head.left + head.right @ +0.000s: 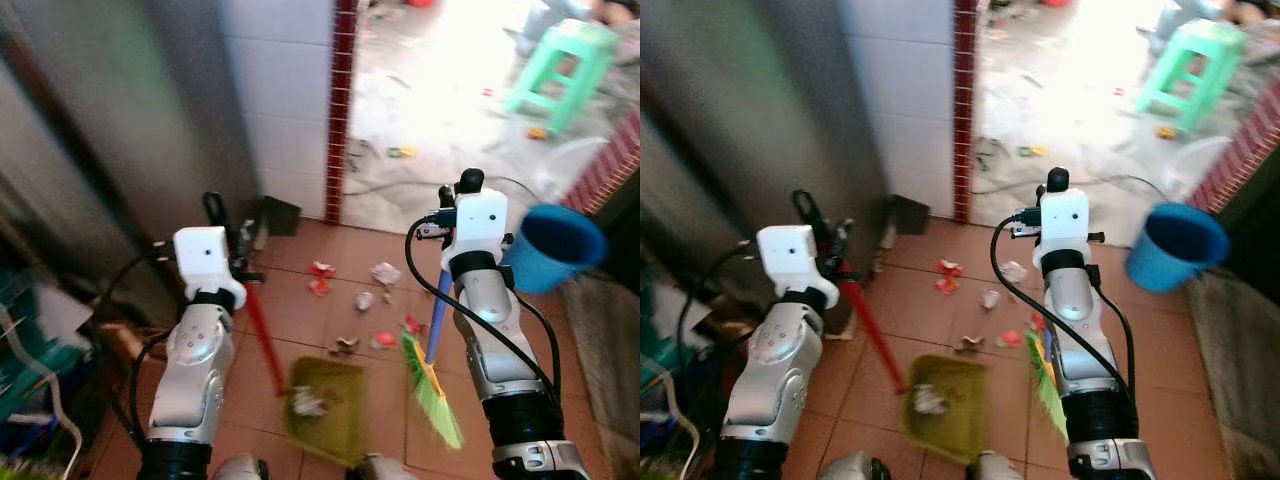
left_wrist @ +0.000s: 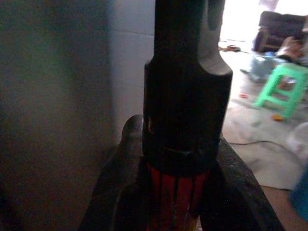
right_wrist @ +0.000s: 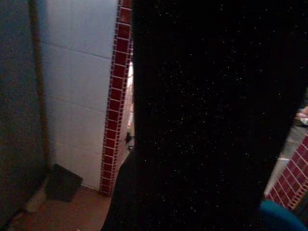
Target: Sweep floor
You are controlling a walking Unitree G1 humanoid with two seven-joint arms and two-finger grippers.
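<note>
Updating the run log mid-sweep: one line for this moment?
left gripper: shut on red-handled green dustpan | right gripper: shut on blue-handled green broom | litter scraps: on floor

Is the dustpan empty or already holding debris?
Not empty. The green dustpan rests on the tile floor with a crumpled pale scrap in its tray. More scraps lie on the floor ahead, unswept.

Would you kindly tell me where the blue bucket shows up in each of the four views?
Left eye view: blue bucket, right edge, beside the right arm.
Right eye view, right of centre.
Left wrist view: a blue sliver at the bottom right corner, probably it.
Right wrist view, bottom right corner.
Shared landmark: red tile strip.
</note>
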